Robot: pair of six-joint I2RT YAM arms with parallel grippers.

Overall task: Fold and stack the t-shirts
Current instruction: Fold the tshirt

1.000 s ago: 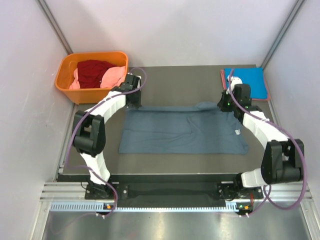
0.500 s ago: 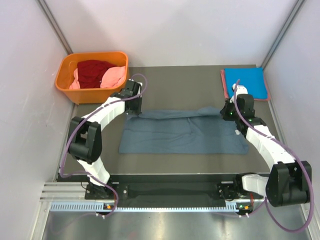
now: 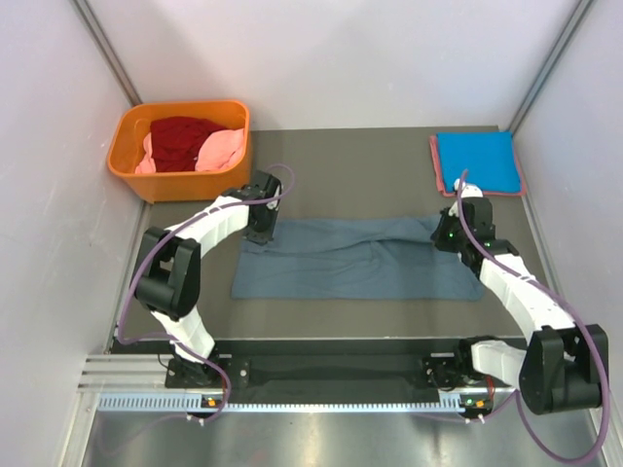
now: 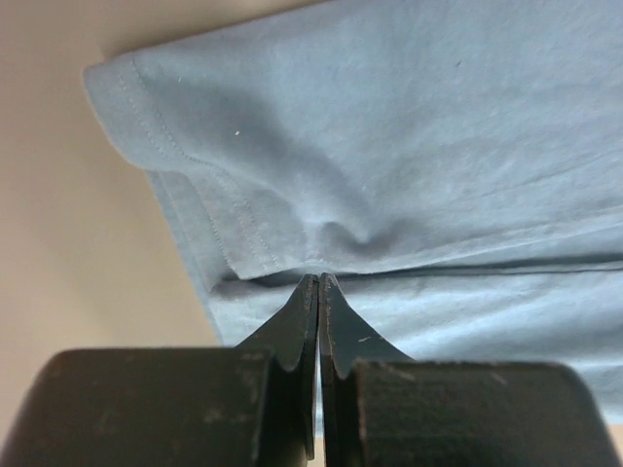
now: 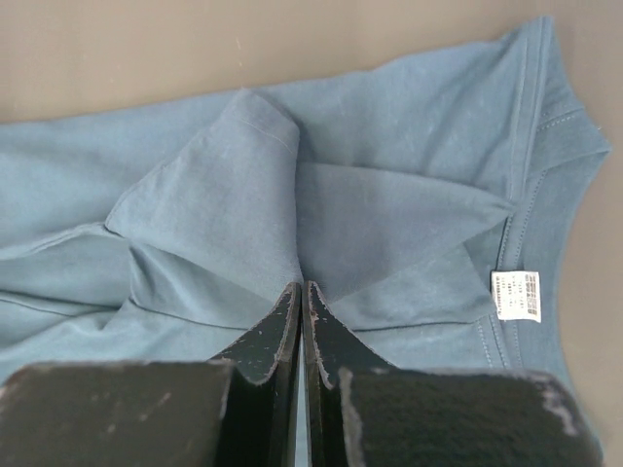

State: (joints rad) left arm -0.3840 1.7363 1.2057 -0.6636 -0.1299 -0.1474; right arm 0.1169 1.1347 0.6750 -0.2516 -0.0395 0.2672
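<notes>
Nearest you, the grey tee (image 3: 350, 268) lies flat across the middle of the tabletop (image 3: 370, 165), its near edge resting undisturbed. Your left gripper (image 4: 318, 282) is pressed together on the hem at the tee's left end, and the cloth puckers right at its tips. Your right gripper (image 5: 303, 289) is likewise pressed together, pinching a raised fold near the collar end, with creases running into it.

Over the last second both arms have drawn the far edge towards you. The grippers started at the tee's far border and now sit over its middle, so the visible cloth has narrowed to a long band. That reads as the lengthwise fold about half made. You likely still need to carry the pinched edge on to the near edge before letting go, keeping both ends level so the band does not skew.

The small white tag (image 5: 514, 296) sits by the collar in the right wrist view. It carries print, but too fine to read.

Farther off, a blue tee (image 3: 475, 158) lies folded at the far right corner. The orange basket (image 3: 131, 170) at the far left holds a red tee (image 3: 180, 136) and a pink tee (image 3: 222, 148), not yet folded.
</notes>
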